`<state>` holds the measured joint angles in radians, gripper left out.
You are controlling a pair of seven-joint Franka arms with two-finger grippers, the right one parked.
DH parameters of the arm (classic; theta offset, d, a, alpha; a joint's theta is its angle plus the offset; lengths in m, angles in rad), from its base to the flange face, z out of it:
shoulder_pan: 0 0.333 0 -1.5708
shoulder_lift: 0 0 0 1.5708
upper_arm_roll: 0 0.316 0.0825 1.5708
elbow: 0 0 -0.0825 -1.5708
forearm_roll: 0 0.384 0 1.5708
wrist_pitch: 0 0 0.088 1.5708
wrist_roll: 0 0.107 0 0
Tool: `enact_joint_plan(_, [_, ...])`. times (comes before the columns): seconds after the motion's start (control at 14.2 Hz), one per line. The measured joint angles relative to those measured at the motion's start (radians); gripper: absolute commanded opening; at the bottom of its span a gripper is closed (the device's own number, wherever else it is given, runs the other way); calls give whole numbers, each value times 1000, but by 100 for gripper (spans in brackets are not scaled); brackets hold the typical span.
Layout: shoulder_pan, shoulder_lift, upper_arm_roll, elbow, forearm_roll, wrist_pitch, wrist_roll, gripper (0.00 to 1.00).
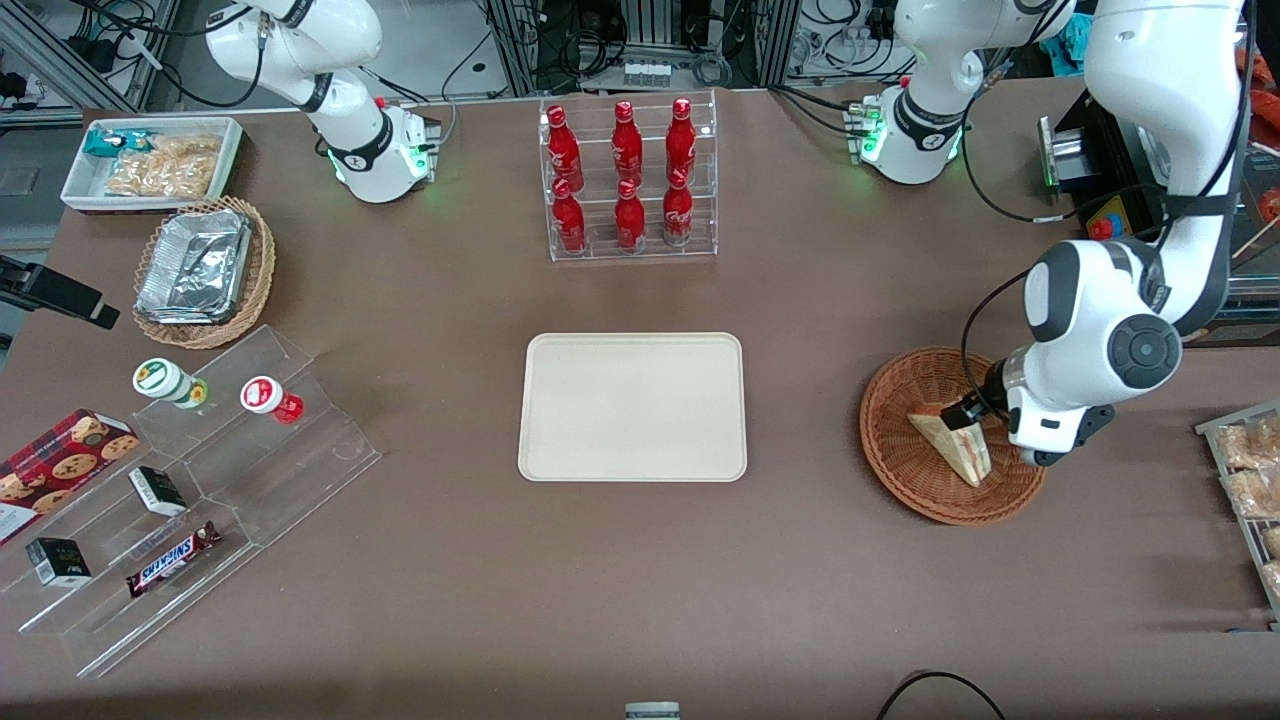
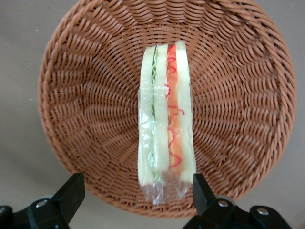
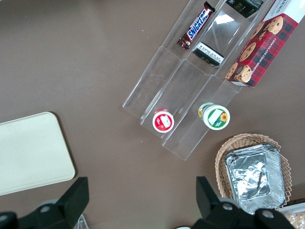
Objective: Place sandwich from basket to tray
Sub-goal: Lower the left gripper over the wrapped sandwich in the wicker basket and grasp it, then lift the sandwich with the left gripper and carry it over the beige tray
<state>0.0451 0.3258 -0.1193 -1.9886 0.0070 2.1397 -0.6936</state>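
A robot gripper [image 2: 136, 195] hovers with its fingers spread apart over a sandwich [image 2: 166, 119] lying in a round wicker basket [image 1: 900, 450], well apart from the bare tray [image 1: 633, 406] mid-table.

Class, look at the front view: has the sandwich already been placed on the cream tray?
No. The sandwich lies in the basket, with the open gripper over it; the tray holds nothing.

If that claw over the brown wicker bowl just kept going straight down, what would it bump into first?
Most likely the white triangular sandwich lying in the reddish-brown wicker basket; the open gripper straddles one end, though its height above is unclear.
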Motion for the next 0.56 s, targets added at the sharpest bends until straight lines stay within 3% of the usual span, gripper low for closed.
enact_joint_plan(0.28, [0, 46, -2, -24, 0, 100, -60, 100])
enact_joint_plan(0.35, [0, 56, -2, -24, 0, 114, -63, 88])
enact_joint_plan(0.49, [0, 73, -2, -24, -1, 139, -67, 24])
enact_joint_plan(0.56, [0, 80, -2, -24, -1, 149, -74, 12])
